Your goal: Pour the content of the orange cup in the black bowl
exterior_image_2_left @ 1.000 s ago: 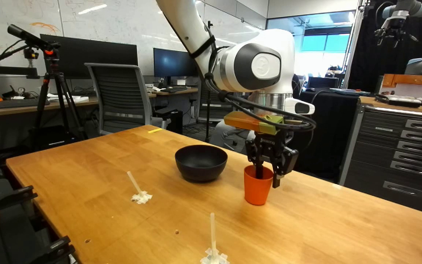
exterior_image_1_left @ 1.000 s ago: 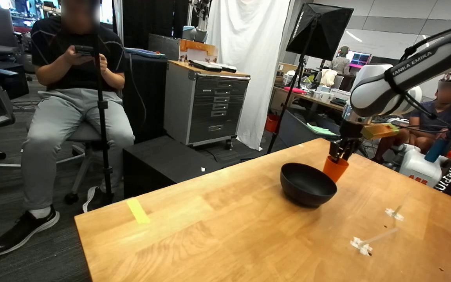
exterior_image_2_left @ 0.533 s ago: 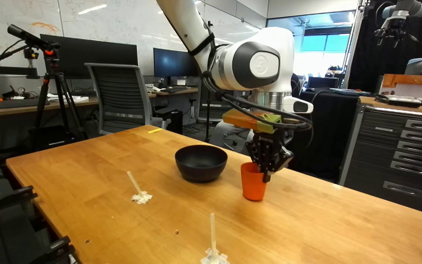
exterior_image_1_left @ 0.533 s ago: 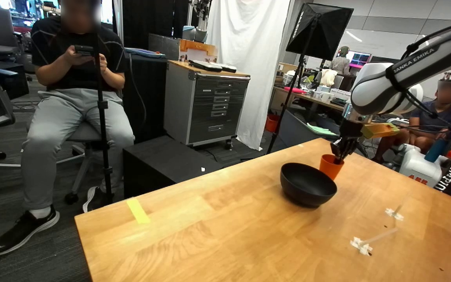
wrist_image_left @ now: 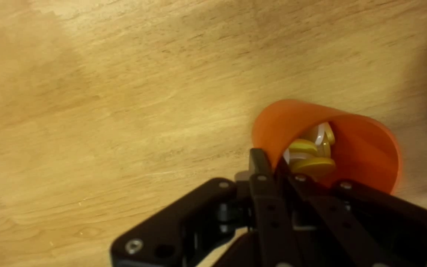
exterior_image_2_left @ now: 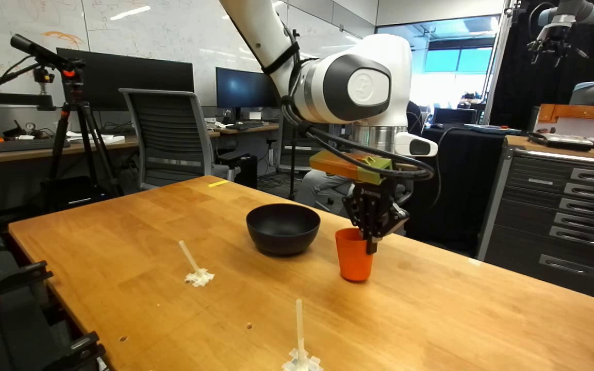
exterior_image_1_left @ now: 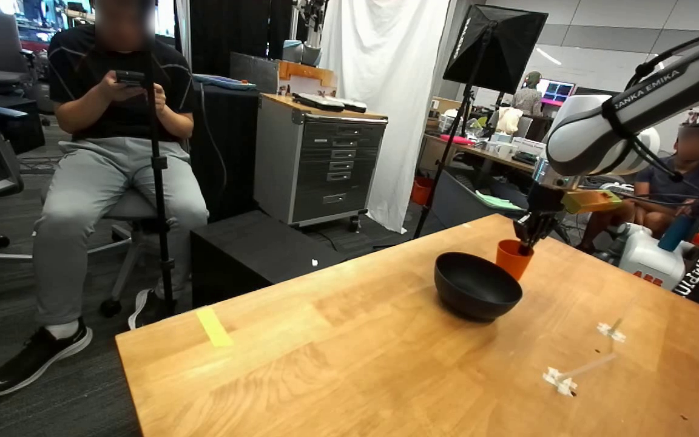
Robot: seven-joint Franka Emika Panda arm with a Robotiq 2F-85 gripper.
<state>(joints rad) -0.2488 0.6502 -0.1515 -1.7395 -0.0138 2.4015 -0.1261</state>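
Observation:
The orange cup is close to upright, partly behind the bowl in an exterior view. My gripper is shut on the cup's wall at the rim, pointing down. In the wrist view the gripper has one finger outside the cup and one inside. Several yellow and whitish discs lie in the cup. Whether its base touches the wood I cannot tell. The black bowl sits upright a short way off; the visible part of its inside shows nothing.
Two thin pale sticks rise from taped patches on the wooden table. A yellow tape strip marks the tabletop. A seated person is beyond the table, and a drawer cabinet stands behind it.
The jaws have come together on the cup's wall. The cup has shifted slightly toward the bowl, and the wrist has moved a little the same way. The bowl has stayed put.

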